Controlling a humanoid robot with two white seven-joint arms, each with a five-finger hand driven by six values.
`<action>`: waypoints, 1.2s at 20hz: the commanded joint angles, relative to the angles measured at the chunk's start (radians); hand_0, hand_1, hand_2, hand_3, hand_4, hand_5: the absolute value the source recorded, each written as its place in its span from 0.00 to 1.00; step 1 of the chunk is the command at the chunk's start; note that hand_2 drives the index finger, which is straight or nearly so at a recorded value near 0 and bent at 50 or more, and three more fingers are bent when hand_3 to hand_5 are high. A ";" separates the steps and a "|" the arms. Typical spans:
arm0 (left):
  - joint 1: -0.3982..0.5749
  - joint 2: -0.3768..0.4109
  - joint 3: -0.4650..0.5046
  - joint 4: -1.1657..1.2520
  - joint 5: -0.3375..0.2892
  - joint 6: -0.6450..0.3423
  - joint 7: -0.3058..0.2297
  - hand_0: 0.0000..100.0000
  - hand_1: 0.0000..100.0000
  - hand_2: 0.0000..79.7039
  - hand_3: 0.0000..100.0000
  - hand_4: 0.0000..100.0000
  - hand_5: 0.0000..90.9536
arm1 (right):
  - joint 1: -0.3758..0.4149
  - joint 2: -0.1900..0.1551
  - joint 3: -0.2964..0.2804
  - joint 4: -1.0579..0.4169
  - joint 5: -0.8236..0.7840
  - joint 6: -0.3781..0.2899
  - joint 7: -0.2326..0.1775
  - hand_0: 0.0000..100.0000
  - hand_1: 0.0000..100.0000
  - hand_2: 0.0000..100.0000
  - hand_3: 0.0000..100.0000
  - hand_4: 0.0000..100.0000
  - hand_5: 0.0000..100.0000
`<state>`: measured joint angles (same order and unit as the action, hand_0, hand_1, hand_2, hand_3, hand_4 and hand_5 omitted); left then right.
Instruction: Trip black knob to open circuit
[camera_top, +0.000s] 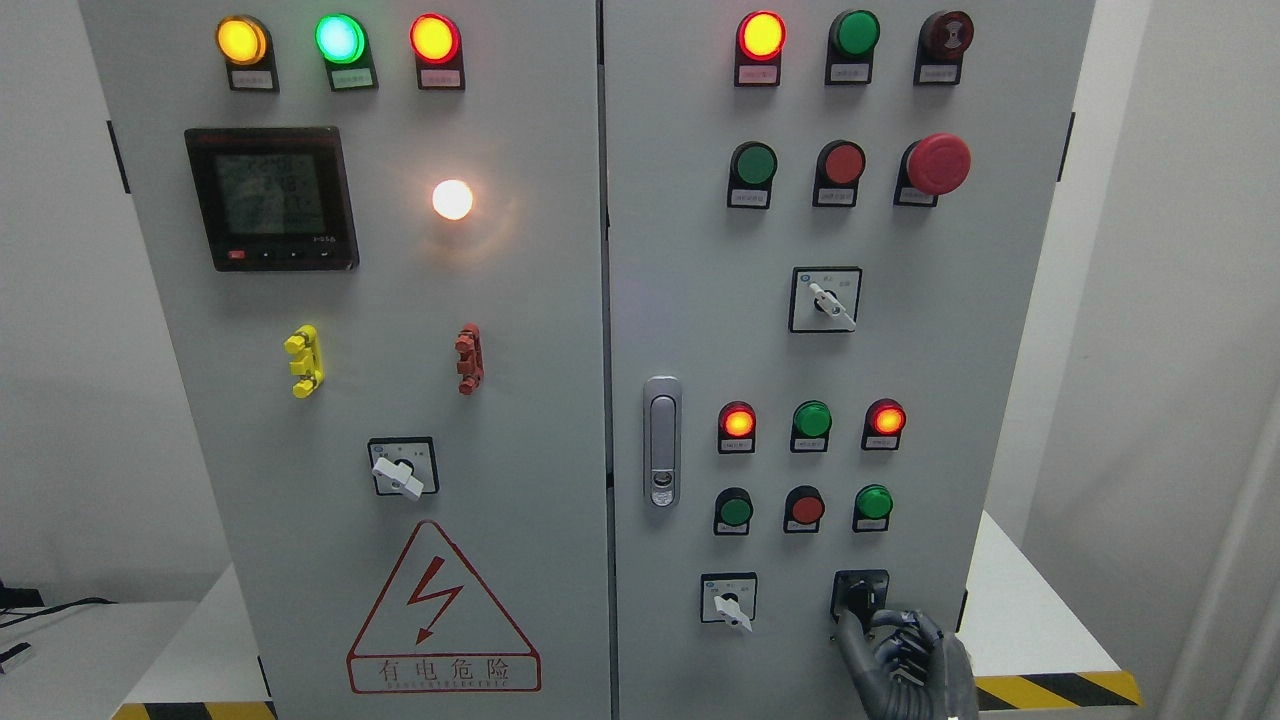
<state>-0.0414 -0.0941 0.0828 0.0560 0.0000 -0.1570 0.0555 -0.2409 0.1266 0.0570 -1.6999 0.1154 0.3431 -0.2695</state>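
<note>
Right robot hand (905, 655), dark metal, fingertip touching the square-plated black knob (860, 596)

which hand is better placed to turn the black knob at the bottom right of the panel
Right. The right hand is already just below the black knob, with one of its fingers reaching up to it. The left hand is not in view.

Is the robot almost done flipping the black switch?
Done: the right hand has reached the black knob at the cabinet's lower right. In hand: a fingertip touches the knob. Left: whether it has turned cannot be told; many indicator lamps, like the red lamp, glow.
</note>
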 joint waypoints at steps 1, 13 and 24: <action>0.000 0.001 0.000 -0.001 -0.031 0.001 0.000 0.12 0.39 0.00 0.00 0.00 0.00 | 0.000 0.001 0.007 0.002 -0.002 0.000 0.003 0.35 0.69 0.57 0.91 0.93 1.00; 0.000 0.001 0.000 -0.001 -0.031 0.001 0.000 0.12 0.39 0.00 0.00 0.00 0.00 | 0.000 0.001 0.009 0.002 -0.002 0.000 0.003 0.35 0.69 0.58 0.91 0.93 1.00; 0.000 -0.001 0.000 -0.001 -0.031 0.001 0.000 0.12 0.39 0.00 0.00 0.00 0.00 | -0.002 0.001 0.007 0.003 -0.002 -0.001 0.003 0.35 0.68 0.58 0.91 0.93 1.00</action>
<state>-0.0414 -0.0941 0.0828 0.0560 0.0000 -0.1569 0.0555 -0.2416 0.1276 0.0645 -1.6980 0.1131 0.3472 -0.2663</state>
